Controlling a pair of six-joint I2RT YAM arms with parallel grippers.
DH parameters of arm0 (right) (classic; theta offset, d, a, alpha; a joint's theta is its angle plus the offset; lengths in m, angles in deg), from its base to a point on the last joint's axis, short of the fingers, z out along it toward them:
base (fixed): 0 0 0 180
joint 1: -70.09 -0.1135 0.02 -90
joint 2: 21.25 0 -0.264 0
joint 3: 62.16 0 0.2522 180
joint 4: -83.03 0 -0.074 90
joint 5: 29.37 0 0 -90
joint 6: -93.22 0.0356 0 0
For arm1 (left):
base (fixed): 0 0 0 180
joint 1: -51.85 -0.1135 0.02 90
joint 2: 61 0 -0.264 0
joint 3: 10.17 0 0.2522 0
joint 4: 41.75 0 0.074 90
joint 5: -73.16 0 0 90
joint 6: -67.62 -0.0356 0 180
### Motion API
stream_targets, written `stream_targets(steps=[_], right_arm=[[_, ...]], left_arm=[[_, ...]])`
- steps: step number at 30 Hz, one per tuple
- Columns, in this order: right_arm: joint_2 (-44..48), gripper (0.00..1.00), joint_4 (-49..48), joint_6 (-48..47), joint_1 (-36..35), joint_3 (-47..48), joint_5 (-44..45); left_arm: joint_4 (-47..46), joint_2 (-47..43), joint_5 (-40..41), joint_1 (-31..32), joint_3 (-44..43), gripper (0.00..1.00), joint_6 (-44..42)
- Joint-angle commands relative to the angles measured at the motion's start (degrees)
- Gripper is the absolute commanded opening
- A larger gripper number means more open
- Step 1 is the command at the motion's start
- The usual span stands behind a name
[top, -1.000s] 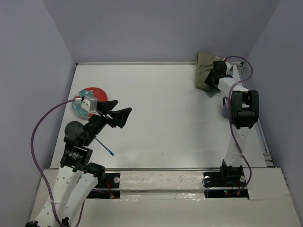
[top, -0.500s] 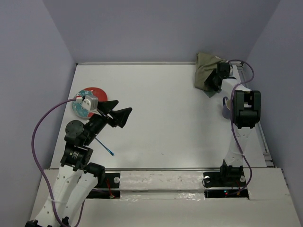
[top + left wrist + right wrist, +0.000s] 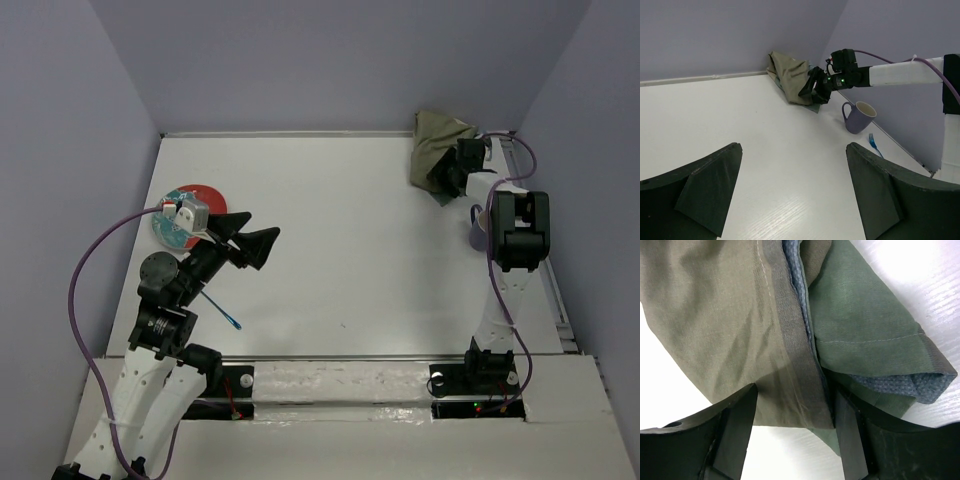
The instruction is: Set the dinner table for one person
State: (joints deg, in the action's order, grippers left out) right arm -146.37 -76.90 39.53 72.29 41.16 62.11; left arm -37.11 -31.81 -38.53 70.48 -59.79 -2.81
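Gripping state, right: the right gripper (image 3: pixel 795 397) is released, its two fingers (image 3: pixel 735 435) parted to either side of a stitched fold and not pinching it.
Under the right gripper: a crumpled olive-green placemat (image 3: pixel 432 140), bunched up, with a blue-grey underside showing at one turned-over corner. The gripper sits low over the cloth; whether it touches the cloth I cannot tell.
Placemat's place: the far right corner of the table, close against the lavender walls (image 3: pixel 330 60).
Behind the right gripper, toward its arm's base: a lavender mug (image 3: pixel 858 116), upright, with its handle turned toward the placemat and standing apart from it.
Farther back on that side: a blue fork (image 3: pixel 874 142) lying flat near the table's right edge, just past the mug.
Table: the table (image 3: pixel 350 260) is the wide white surface beneath both grippers, and it carries every item listed here.
Left gripper state: the left gripper (image 3: pixel 256 238) is spread wide with nothing between its fingers. It hangs above the left part of the table, well apart from the right gripper, and faces the placemat corner.
Behind the left gripper, to its left: a red plate (image 3: pixel 190 200) with a teal pattern, flat on the table and partly hidden by the wrist camera.
Below the left gripper, nearer its base: a thin blue utensil (image 3: pixel 222 312) lying on the table, partly under the arm. Its kind I cannot tell.
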Motion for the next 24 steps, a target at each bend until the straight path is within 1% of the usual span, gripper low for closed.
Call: stream_targets(steps=[1, 2, 5, 6, 7, 8, 9, 13, 18, 21, 24], right_arm=[[1.54, 0.60, -3.40, 1.39, 0.26, -3.77, -0.15], [1.98, 0.46, -4.10, 1.56, 0.26, -4.56, -0.59], [2.86, 0.32, -5.69, 1.22, 0.26, -5.36, -0.42], [3.04, 0.19, -5.60, 0.95, 0.26, -5.36, -0.25], [3.91, 0.08, -5.69, -0.09, 0.26, -5.45, 0.28], [3.92, 0.08, -5.69, -0.10, 0.26, -5.45, 0.46], [4.27, 0.00, -7.60, -0.45, 0.26, -5.71, 0.55], [7.34, 0.00, -10.96, -2.65, 0.26, -7.73, -0.15], [14.72, 0.00, -14.12, -4.23, 0.26, -11.33, -1.04], [19.03, 0.00, -14.30, -5.37, -0.44, -11.34, -2.97], [20.53, 0.00, -13.26, -6.26, -3.68, -9.14, -5.60]], left_arm=[[-2.30, 0.43, -1.68, -0.26, -2.55, 0.96, -0.24], [-2.30, 0.34, -1.69, -0.26, -2.46, 0.96, -0.32], [-2.39, 0.25, -1.60, -0.26, -2.38, 0.96, -0.32], [-2.39, 0.25, -1.60, -0.26, -2.38, 0.96, -0.32], [-2.39, 0.25, -1.60, -0.26, -2.38, 0.95, -0.32], [-2.39, 0.25, -1.51, -0.26, -2.38, 0.95, -0.32], [-2.39, 0.25, -1.51, -0.26, -2.38, 0.95, -0.32], [-2.48, 0.25, -1.51, -0.35, -2.38, 0.93, -0.24], [-2.83, 0.43, -1.42, -0.53, -2.29, 0.92, 0.29], [-3.00, 0.78, -1.25, -0.62, -2.29, 0.91, 0.90], [-3.44, 1.66, -0.81, -0.79, -2.38, 0.90, 1.69]])
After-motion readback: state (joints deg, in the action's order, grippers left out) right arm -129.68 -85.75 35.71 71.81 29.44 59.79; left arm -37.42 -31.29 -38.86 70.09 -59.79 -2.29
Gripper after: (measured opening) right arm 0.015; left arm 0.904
